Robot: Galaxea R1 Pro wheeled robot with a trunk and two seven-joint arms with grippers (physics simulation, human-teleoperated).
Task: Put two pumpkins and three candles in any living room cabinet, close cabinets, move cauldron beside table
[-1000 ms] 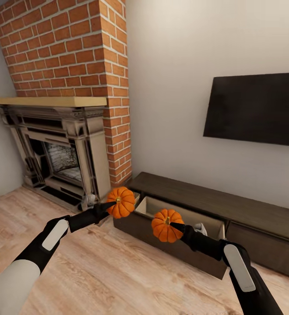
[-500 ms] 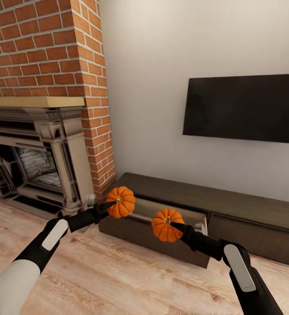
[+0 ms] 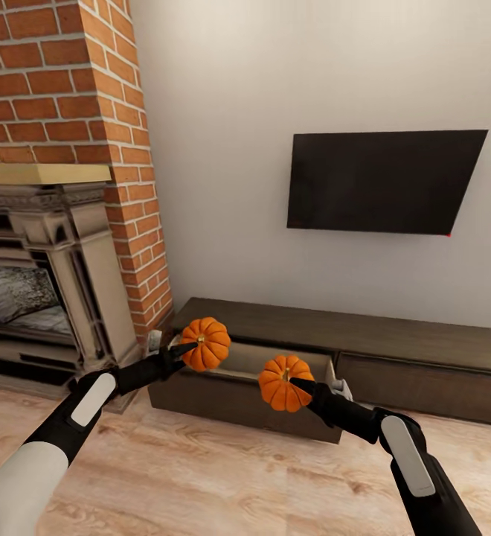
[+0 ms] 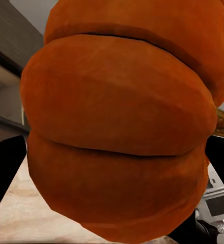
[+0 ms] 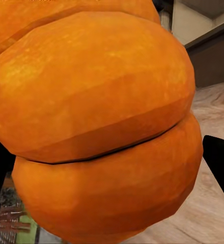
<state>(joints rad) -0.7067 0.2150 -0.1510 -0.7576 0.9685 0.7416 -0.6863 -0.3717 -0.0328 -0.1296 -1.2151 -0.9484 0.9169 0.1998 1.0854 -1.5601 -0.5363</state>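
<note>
Two bright orange ribbed pumpkins are held in the air in front of the cabinet (image 3: 364,331). My left gripper (image 3: 188,348) is shut on the left pumpkin (image 3: 208,343), which fills the left wrist view (image 4: 117,127). My right gripper (image 3: 294,383) is shut on the other pumpkin (image 3: 281,383), seen close up in the right wrist view (image 5: 96,127). The cabinet is a long, low, dark brown unit against the wall. Its left front (image 3: 238,402) stands pulled out toward me, showing a pale interior (image 3: 264,356). Its right front (image 3: 424,388) is closed.
A brick chimney (image 3: 67,97) with a stone fireplace (image 3: 37,298) and a wooden mantel (image 3: 37,173) stands at the left. A dark flat screen (image 3: 383,182) hangs on the wall above the cabinet. Light wooden floor (image 3: 223,476) lies between me and the cabinet.
The whole view has swung to the right: fireplace and cabinet slid left in the picture, and the screen came fully into view. Both grippers still hold their pumpkins in the same pose.
</note>
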